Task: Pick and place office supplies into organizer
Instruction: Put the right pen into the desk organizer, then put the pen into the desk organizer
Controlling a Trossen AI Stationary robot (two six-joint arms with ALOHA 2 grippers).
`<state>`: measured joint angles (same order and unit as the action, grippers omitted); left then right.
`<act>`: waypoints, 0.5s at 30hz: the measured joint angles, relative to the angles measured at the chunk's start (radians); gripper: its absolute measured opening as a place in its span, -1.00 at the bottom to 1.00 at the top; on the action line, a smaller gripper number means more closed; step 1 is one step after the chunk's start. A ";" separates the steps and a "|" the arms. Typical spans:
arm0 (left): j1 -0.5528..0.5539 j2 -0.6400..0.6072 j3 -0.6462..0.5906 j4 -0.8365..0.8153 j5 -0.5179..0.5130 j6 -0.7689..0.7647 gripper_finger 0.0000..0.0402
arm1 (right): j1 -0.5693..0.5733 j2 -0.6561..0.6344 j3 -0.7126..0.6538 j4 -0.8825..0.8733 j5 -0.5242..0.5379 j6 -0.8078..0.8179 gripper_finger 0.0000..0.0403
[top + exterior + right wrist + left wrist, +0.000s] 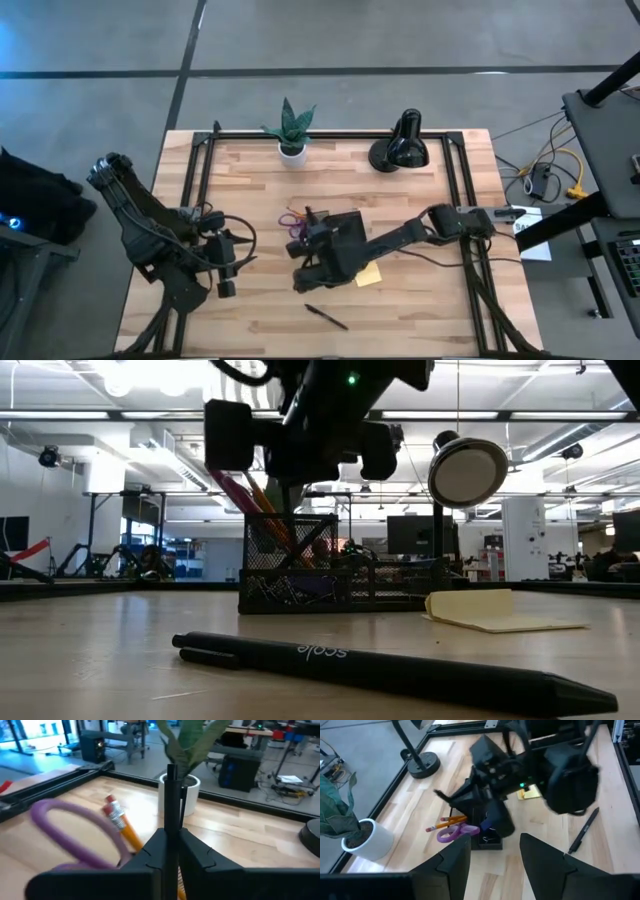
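Observation:
The black mesh organizer stands mid-table with the purple-handled scissors and an orange pencil sticking out of it. My right gripper hovers just above the organizer, shut on a black pen. Another black pen lies flat near the table's front edge. A yellow sticky-note pad lies flat beside the organizer. My left gripper stands open and empty to the organizer's left. My right gripper pinches the black pen's shaft between its two fingers. The fingers come at it nearly level from the table's front, lying across the pen. The pen stands upright, its upper end rising above the fingertips. Its lower end is hidden by the fingers.
A small potted plant and a black desk lamp stand along the far edge. A black metal frame borders the tabletop. Bare wood lies between my left gripper and the organizer and along the near edge.

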<state>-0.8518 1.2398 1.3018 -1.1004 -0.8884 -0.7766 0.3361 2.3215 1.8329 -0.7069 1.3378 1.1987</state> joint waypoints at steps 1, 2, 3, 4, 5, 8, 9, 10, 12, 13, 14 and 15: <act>0.000 0.001 0.000 0.000 0.000 -0.001 -0.22 | 0.007 0.000 -0.002 0.009 0.000 -0.016 -0.83; 0.000 0.001 0.000 0.000 0.001 -0.001 -0.22 | 0.015 0.000 -0.001 0.011 0.000 -0.027 -0.78; 0.000 0.002 0.000 0.000 0.003 -0.002 -0.22 | 0.022 0.000 0.003 0.005 -0.002 -0.029 -0.73; 0.000 0.002 0.000 0.001 0.004 -0.003 -0.22 | 0.029 0.000 0.005 0.004 -0.003 -0.032 -0.67; 0.000 0.002 0.000 0.001 0.004 -0.003 -0.22 | 0.034 0.000 0.005 0.004 -0.006 -0.032 -0.62; 0.000 0.002 0.000 0.012 0.004 -0.003 -0.22 | 0.049 0.000 0.005 0.003 -0.008 -0.050 -0.46; 0.000 0.002 0.000 0.022 0.004 -0.004 -0.22 | 0.054 0.000 0.006 0.002 -0.016 -0.068 -0.42; 0.000 0.002 0.000 0.031 0.004 -0.004 -0.22 | 0.059 0.000 0.008 0.001 -0.040 -0.086 -0.38; 0.000 0.002 0.000 0.044 0.004 -0.005 -0.22 | 0.073 -0.001 0.013 0.001 -0.105 -0.114 -0.31; 0.000 0.002 0.000 0.053 0.004 -0.005 -0.22 | 0.081 -0.001 0.018 -0.001 -0.138 -0.126 -0.28; 0.000 0.002 0.000 0.055 0.004 -0.005 -0.22 | 0.088 -0.001 0.025 0.000 -0.172 -0.137 -0.25; 0.000 0.002 0.000 0.056 0.004 -0.005 -0.22 | 0.098 -0.001 0.032 0.000 -0.208 -0.148 -0.23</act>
<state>-0.8520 1.2419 1.3018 -1.0445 -0.8845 -0.7815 0.4342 2.3201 1.8652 -0.7073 1.1301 1.0507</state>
